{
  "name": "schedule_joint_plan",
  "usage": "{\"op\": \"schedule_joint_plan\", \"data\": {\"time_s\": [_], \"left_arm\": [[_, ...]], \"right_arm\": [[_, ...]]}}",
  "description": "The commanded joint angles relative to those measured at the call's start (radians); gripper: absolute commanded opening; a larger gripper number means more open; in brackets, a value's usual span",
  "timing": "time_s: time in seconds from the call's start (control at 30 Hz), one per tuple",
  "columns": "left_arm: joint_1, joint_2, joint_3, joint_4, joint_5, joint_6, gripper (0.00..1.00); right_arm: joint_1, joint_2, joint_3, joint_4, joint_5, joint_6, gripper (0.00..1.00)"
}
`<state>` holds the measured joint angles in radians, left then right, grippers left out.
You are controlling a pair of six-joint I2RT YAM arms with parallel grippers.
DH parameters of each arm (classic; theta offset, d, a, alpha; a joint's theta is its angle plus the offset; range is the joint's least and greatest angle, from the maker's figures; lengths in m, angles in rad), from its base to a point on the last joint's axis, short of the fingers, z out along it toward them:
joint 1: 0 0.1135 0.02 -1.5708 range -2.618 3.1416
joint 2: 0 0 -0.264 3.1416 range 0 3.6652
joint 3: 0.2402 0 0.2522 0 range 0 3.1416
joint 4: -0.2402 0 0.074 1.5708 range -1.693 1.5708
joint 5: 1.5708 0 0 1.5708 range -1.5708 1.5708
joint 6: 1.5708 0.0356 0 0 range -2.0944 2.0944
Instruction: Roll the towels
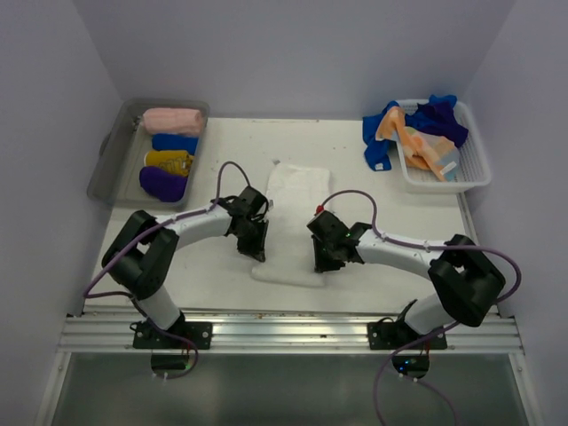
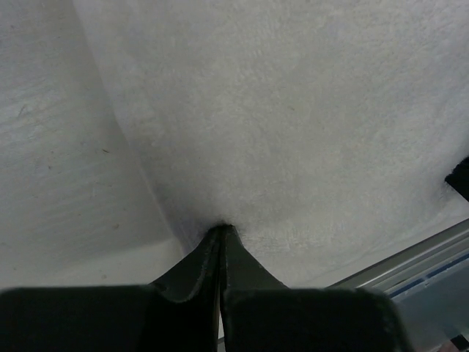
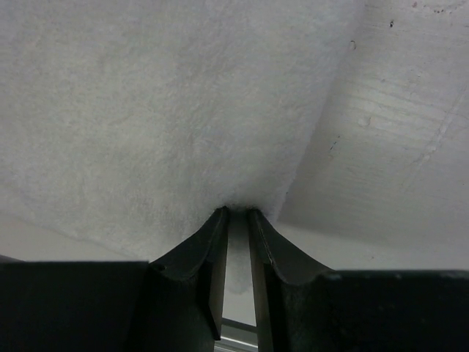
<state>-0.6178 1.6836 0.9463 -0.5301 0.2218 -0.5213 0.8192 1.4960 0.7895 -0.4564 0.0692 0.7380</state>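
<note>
Pinches the white towel at its near edge with the left gripper, jaws together. Reaches for it with the right gripper, jaws narrow.

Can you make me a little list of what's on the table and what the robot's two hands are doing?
middle of table: white towel, lying flat
left gripper: pinching the towel by its near left corner, jaws closed
right gripper: at the near right corner, thin gap between jaws
grey bin, far left: four rolled towels, pink, blue, yellow, purple
white basket, far right: loose towels, blue and orange
rolling: not started
</note>
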Motion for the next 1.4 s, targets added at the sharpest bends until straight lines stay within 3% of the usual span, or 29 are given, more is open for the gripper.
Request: {"op": "schedule_joint_plan", "data": {"time_s": [0.0, 0.23, 0.4, 0.5, 0.6, 0.7, 1.0, 1.2, 1.37], "left_arm": [[0.000, 0.044, 0.008, 0.035, -0.059, 0.009, 0.02], [-0.010, -0.137, 0.101, -0.015, 0.002, -0.028, 0.08], [-0.014, -0.104, 0.004, 0.162, 0.178, -0.103, 0.08], [-0.016, -0.041, -0.073, 0.288, 0.209, -0.144, 0.07], [-0.017, 0.033, -0.095, 0.302, 0.135, -0.134, 0.06], [-0.017, 0.067, -0.078, 0.251, 0.102, -0.096, 0.05], [-0.013, -0.159, 0.104, -0.014, -0.025, -0.017, 0.10], [0.019, -0.212, 0.123, -0.088, -0.065, -0.017, 0.11], [0.120, -0.260, 0.031, -0.038, -0.053, -0.058, 0.11]], "right_arm": [[0.014, -0.032, -0.004, -0.008, 0.041, 0.014, 0.22], [0.063, -0.132, 0.111, -0.068, 0.083, 0.026, 0.25], [0.075, -0.017, 0.165, 0.007, 0.003, 0.047, 0.26], [0.075, 0.054, 0.119, 0.128, -0.046, 0.086, 0.27], [0.075, 0.140, 0.090, 0.170, -0.051, 0.090, 0.25], [0.075, 0.124, 0.090, 0.136, -0.017, 0.058, 0.25], [0.100, -0.104, 0.100, -0.046, 0.113, -0.153, 0.42], [0.282, -0.134, 0.094, -0.074, 0.231, -0.275, 0.54], [0.400, -0.033, 0.134, -0.062, 0.351, -0.322, 0.56]]}}
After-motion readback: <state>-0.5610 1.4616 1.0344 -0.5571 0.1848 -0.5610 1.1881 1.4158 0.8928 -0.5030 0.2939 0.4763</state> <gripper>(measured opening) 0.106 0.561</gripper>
